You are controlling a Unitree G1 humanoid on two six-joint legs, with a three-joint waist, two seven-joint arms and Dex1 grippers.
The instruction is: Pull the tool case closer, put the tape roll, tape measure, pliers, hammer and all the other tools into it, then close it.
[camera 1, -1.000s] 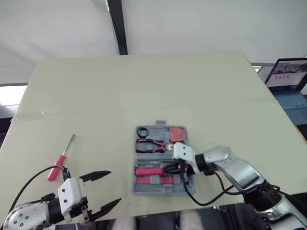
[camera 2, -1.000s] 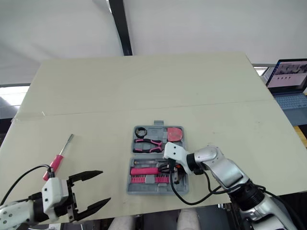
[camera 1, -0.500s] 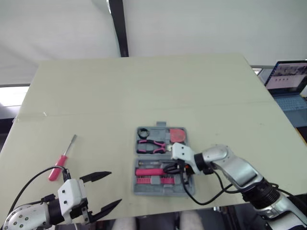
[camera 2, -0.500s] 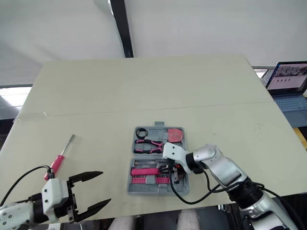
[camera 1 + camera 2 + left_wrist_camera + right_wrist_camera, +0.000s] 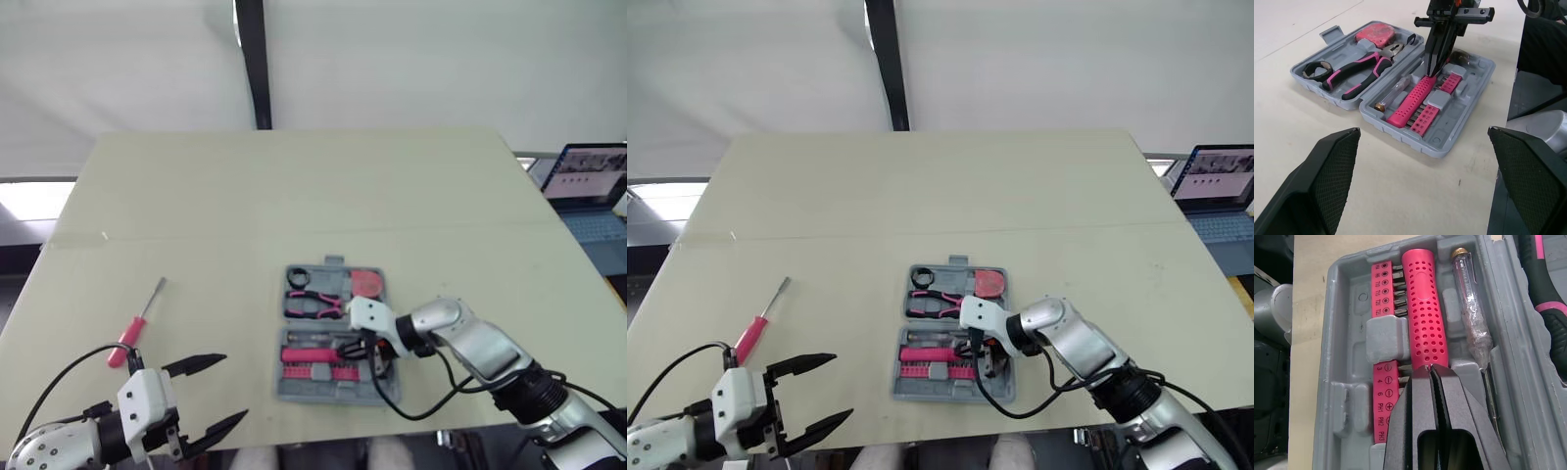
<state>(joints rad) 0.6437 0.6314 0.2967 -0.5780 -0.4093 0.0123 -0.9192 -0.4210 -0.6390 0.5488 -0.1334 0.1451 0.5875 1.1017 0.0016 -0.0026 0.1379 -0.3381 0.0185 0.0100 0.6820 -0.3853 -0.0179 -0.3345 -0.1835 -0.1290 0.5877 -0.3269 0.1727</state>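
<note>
- Beige tabletop (image 5: 294, 186) carried all the work items; a laptop (image 5: 588, 176) sat off its right edge.
- Grey tool case (image 5: 1459, 122) lay open and flat near the front edge of the tabletop, right of centre, with both halves facing up.
- Left gripper (image 5: 235, 387) hovered over the front-left corner of the tabletop, its fingers spread wide apart and nothing between them, well apart from the tool case.
- Right gripper (image 5: 1431, 368) pointed down into the near half of the tool case, fingers pressed together, with the tips at the end of a pink perforated handle (image 5: 1422, 308).
- Red-handled screwdriver (image 5: 140, 318) lay on the bare tabletop to the left, well apart from the tool case and just beyond the left gripper.
- Pliers (image 5: 1354, 73) with pink-and-black handles lay in the far half of the tool case.
- Pink bit strips (image 5: 1383, 289) and a clear tester screwdriver (image 5: 1469, 308) flanked the perforated handle.
- Tape measure (image 5: 1374, 35) sat in the far half, beside the plier jaws.
- Tape roll (image 5: 1315, 70) sat in the far half, by the plier handles.
</note>
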